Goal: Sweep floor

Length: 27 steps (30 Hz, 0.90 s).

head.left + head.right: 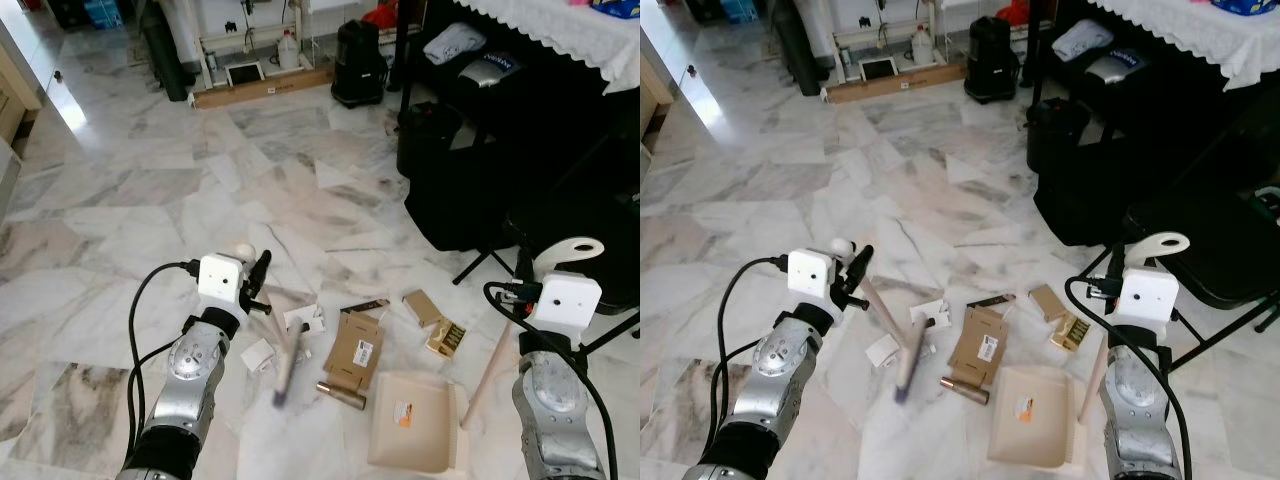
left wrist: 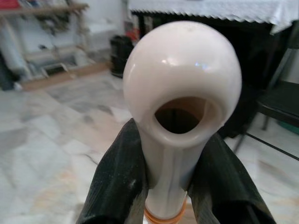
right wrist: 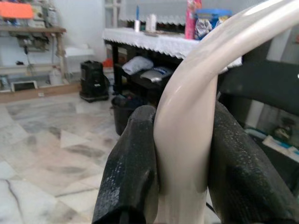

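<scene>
My left gripper (image 1: pixel 258 283) is shut on the cream handle of a long broom (image 1: pixel 283 362), whose blurred head rests low on the marble floor (image 1: pixel 150 200) among paper scraps. The handle's rounded end with its hole (image 2: pixel 182 93) sticks out between the black fingers (image 2: pixel 117 182). My right gripper (image 3: pixel 180 158) is shut on the curved cream handle (image 1: pixel 572 250) of a beige dustpan (image 1: pixel 412 420), which lies flat on the floor in front of me. Litter lies between the two: a flat cardboard box (image 1: pixel 355 350), a small brown tube (image 1: pixel 340 395), a gold packet (image 1: pixel 446 337) and white scraps (image 1: pixel 258 354).
A black bag (image 1: pixel 470 190) and a black chair's legs (image 1: pixel 480 265) stand close on the right. Further back are a table with a lace cloth (image 1: pixel 560 25), a black bin (image 1: pixel 358 62) and a long cardboard box (image 1: pixel 262 90). Open marble floor stretches to the left.
</scene>
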{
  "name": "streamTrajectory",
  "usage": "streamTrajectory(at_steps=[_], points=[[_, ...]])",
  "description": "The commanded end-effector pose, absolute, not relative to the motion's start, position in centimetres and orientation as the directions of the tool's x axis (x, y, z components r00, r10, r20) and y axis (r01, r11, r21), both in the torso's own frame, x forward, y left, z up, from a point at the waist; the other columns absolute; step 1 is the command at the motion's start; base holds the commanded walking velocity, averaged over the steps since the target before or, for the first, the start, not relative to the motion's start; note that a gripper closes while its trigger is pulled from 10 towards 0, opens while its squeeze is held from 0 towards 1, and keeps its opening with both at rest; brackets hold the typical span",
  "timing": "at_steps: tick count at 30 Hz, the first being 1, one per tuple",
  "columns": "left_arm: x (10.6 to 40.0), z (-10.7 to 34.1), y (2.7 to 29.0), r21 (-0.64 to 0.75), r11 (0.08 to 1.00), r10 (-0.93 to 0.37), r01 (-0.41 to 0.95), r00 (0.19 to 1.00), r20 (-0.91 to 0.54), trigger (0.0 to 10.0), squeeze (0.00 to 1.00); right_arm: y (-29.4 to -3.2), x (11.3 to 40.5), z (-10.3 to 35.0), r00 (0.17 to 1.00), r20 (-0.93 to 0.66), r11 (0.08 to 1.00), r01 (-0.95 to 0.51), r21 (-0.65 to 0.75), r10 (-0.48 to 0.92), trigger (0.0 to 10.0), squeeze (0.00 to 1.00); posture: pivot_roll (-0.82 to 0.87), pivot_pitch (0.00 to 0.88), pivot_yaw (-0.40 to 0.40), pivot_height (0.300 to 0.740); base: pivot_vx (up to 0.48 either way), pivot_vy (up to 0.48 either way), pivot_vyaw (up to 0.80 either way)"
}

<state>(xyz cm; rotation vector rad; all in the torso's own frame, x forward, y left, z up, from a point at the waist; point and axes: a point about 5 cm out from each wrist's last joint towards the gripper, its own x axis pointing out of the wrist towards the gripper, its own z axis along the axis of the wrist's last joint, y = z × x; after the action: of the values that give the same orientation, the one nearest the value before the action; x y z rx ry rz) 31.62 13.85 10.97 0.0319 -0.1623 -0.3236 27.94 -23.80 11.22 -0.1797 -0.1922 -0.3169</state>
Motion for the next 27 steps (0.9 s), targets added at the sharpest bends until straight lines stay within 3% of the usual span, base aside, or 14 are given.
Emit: streamTrajectory(at_steps=[1,9,27], points=[[31.6,11.8,14.1,0.074,0.940,-0.341,0.333,0.923,0.177,10.0,0.00,-23.9,27.8,11.2,0.928,0.231,0.928,0.334,-0.164,-0.293,10.0,0.00,-0.04,0.122,0.076,0.740,0.000,0.000,0.00],[31.4,11.3,13.7,0.028,0.916,-0.401,0.401,0.907,0.130,10.0,0.00,-24.3,27.9,10.0,0.930,0.200,0.920,0.344,-0.188,-0.307,10.0,0.00,-0.03,0.127,0.085,0.740,0.000,0.000,0.00],[31.5,12.4,14.7,0.051,0.918,-0.396,0.393,0.907,0.146,10.0,0.00,-23.8,28.5,8.4,0.943,0.187,0.920,0.315,-0.234,-0.276,10.0,0.00,0.00,0.129,0.104,0.740,0.000,0.000,0.00]])
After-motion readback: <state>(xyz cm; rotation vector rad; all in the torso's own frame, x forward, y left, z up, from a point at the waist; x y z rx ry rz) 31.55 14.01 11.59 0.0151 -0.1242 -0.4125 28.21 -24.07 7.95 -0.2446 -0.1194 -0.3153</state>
